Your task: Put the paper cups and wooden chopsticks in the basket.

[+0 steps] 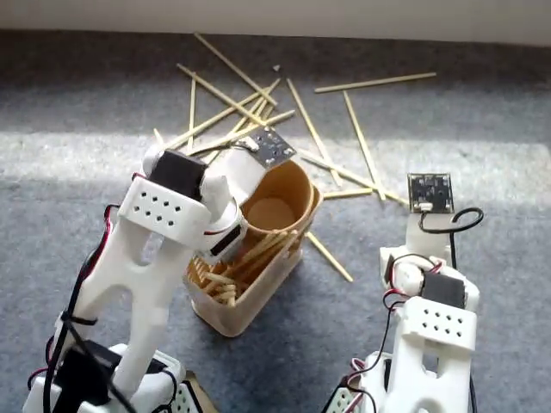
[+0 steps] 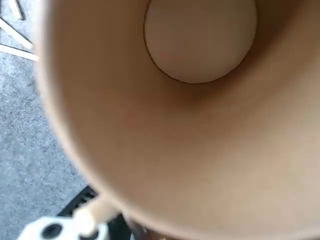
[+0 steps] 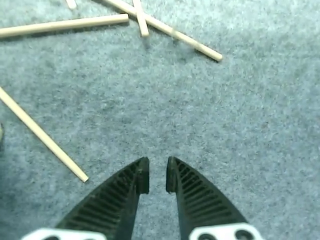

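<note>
High view, cup: the tan paper cup [image 1: 277, 211] sat tilted in the far end of the basket, mouth up, beside the left gripper.
Left gripper: the left gripper [image 1: 250, 170] was opening over the packed chopsticks, and the cup was not held.
Basket: the cream plastic rectangular basket [image 1: 258, 303] lay below and just behind the left gripper, its near end packed with pale wooden chopsticks [image 1: 225, 280] that leaned against the cup's side.
Loose sticks: many thin wooden chopsticks [image 1: 241, 103] were scattered on the grey carpet [image 1: 482, 112] beyond both grippers, some of them close beside the basket.
Right gripper: the right gripper [image 3: 157, 175] hovered over bare carpet, its jaws a narrow slit apart and holding nothing; several loose chopsticks [image 3: 42, 135] lay near it, toward the basket.
Step in hand: probably seating the cup.
Doing it well: part the jaws enough to let the chopstick drop into the basket beside the cup. Lift straight up, so the cup does not tip out and the packed sticks stay put.
</note>
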Robot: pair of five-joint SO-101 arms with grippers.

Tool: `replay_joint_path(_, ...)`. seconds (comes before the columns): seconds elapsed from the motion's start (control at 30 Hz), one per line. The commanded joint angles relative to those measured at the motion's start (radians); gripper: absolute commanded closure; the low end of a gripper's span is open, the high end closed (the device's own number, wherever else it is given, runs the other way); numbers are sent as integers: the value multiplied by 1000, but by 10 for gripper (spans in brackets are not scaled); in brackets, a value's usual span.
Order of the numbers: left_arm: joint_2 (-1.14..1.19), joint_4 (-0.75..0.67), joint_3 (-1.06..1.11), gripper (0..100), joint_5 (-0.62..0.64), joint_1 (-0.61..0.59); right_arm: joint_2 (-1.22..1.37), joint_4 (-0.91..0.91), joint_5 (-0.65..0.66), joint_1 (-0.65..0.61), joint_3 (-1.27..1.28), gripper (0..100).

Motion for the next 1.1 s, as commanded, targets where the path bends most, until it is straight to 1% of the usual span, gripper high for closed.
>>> replay_joint_path(0.0, -15, 5, -87, 660, -81, -33, -21, 10, 14, 10, -4, 926)
replay_joint_path(0.1, -15, 5, -162, 648, -169, -88, -21, 10, 14, 10, -4, 926)
replay_joint_path(0.2, -16, 5, -260, 667, -210, -159, -21, 10, 14, 7, -4, 926)
replay_joint_path(0.33, -96, 5, -423, 659, -216, -234, -21, 10, 14, 5, -4, 926)
replay_joint_path(0.43, -206, 2, -532, 662, -216, -245, -21, 8, 14, 5, 13, 926)
replay_joint_path(0.5, -275, -3, -573, 663, -215, -260, -21, 5, 14, 5, 28, 926)
replay_joint_path(0.57, -329, -40, -570, 663, -212, -320, -21, 5, 14, 5, 45, 926)
replay_joint_path(0.6, -338, -77, -549, 663, -199, -364, -21, 5, 14, 5, 54, 926)
replay_joint_path(0.7, -338, -245, -427, 663, -71, -561, -28, 5, 14, 5, 76, 926)
replay_joint_path(0.77, -329, -405, -274, 663, 2, -679, -28, 5, 14, 5, 79, 926)
replay_joint_path(0.83, -297, -568, -104, 663, 12, -751, -28, 5, 14, 5, 88, 926)
replay_joint_path(0.9, -236, -723, 65, 663, 6, -779, -28, 4, 14, 4, 88, 926)
replay_joint_path(0.97, -143, -845, 191, 663, 14, -779, -28, 4, 14, 4, 88, 926)
replay_joint_path(1.0, -91, -887, 219, 663, 20, -766, -28, 1, 14, 4, 88, 926)
replay_joint_path(1.07, 30, -913, 216, 663, 78, -731, -21, -31, 14, -2, 85, 926)
